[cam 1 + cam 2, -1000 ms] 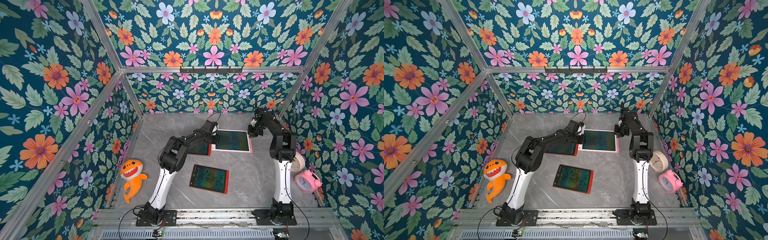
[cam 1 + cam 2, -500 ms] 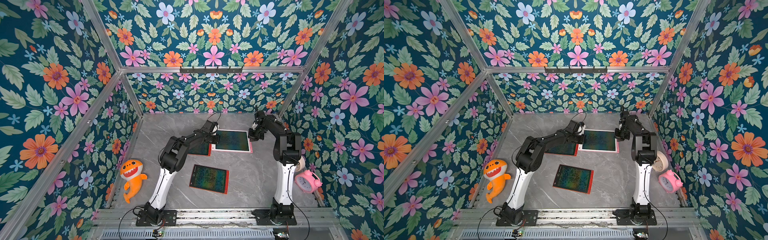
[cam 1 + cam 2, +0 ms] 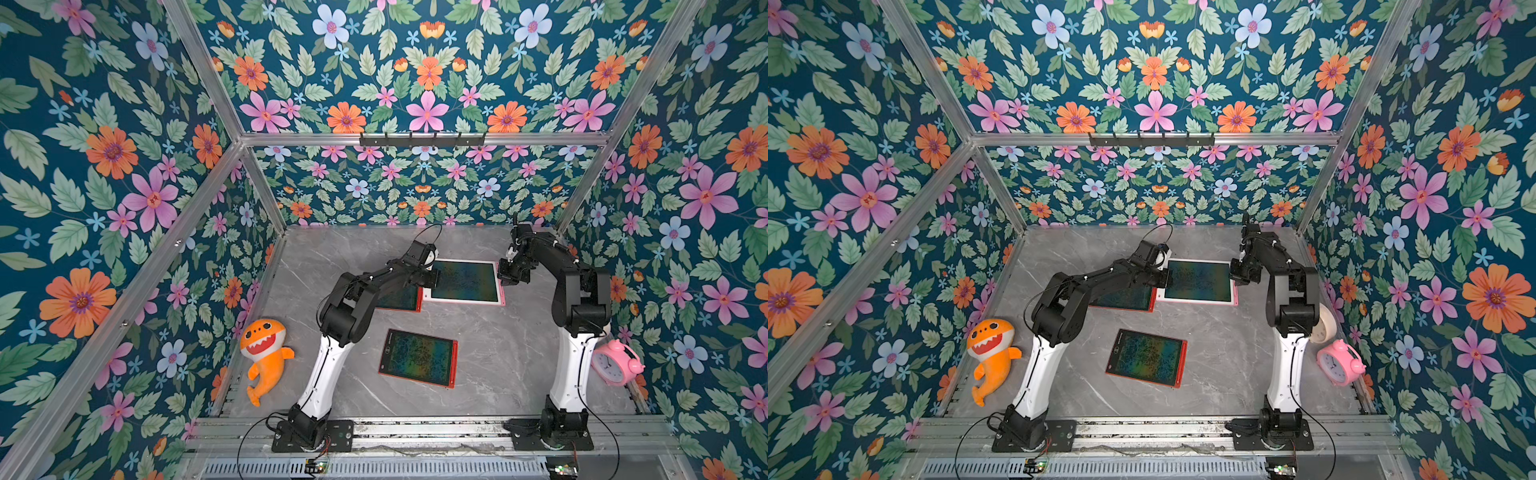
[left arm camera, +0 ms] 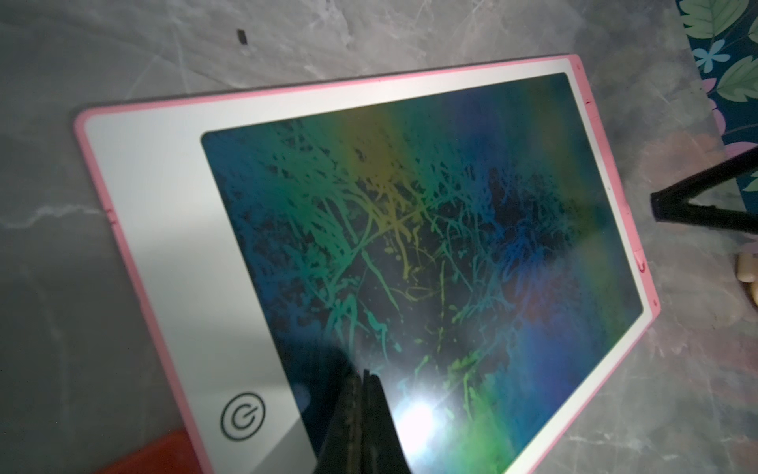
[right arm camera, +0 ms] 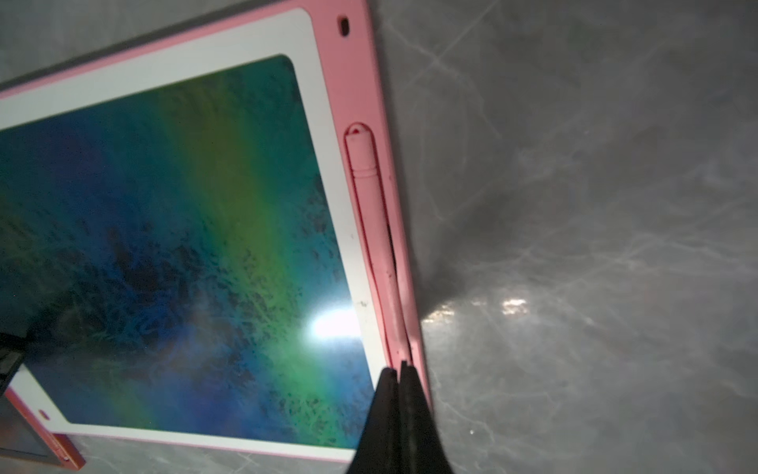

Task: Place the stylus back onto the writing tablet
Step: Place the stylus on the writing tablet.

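Pink stylus [image 5: 378, 246] seated in edge of tablet [image 5: 357, 74], right hand [image 5: 398, 367] closed at stylus end, left hand [image 4: 364, 373] closed

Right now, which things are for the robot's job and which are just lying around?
Job: pink tablet, pink stylus, right gripper, left gripper.
Lying around: near red tablet, far red tablet, shark toy, pink alarm clock, beige alarm clock.

Pink frame, white border, rainbow scribbles on dark: writing tablet [image 3: 464, 281]. Pink stylus [image 5: 371, 213]. At 7 o'clock of it, red-framed tablet [image 3: 419, 357], same rainbow streaks. Grey-veined marble table [image 3: 498, 353]. Orange plush shark [image 3: 266, 353]; pink clock [image 3: 615, 361]. Teal floral walls [image 3: 124, 166].
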